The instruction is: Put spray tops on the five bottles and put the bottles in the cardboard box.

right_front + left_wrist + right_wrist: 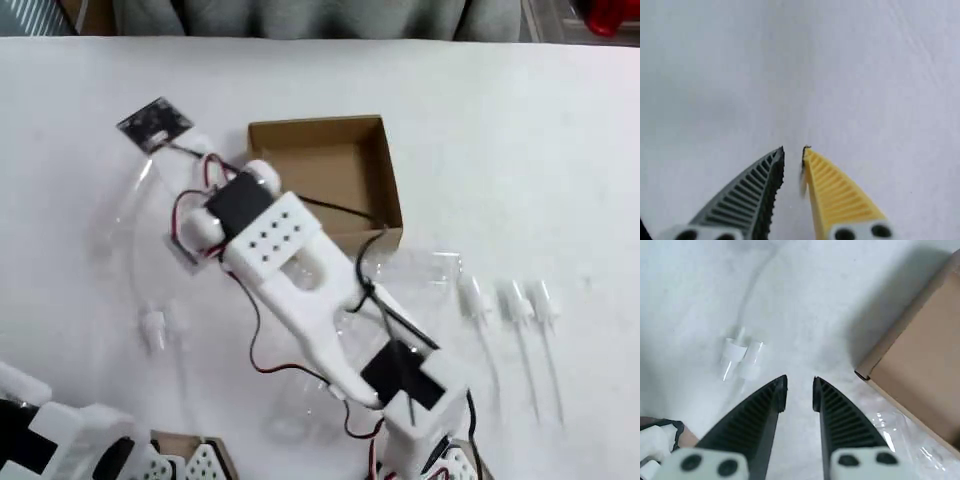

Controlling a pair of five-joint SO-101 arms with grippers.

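hovering near a spray top (740,357), the right gripper (799,382) holds nothing, jaws slightly apart; the top lies just ahead, roughly lengthwise, away from the box (925,365). left gripper (793,150), narrowly parted, faces the table (865,75).

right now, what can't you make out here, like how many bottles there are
Bottles: high view, clear plastic shows faintly and the right arm covers some; count unsure.
Box: high view, right arm covers one corner; right wrist view, cut off by the edge.
Tops ahead of the right hand: right wrist view, overlapping; one or two, unclear.
Left arm: high view, cut off by the bottom edge.
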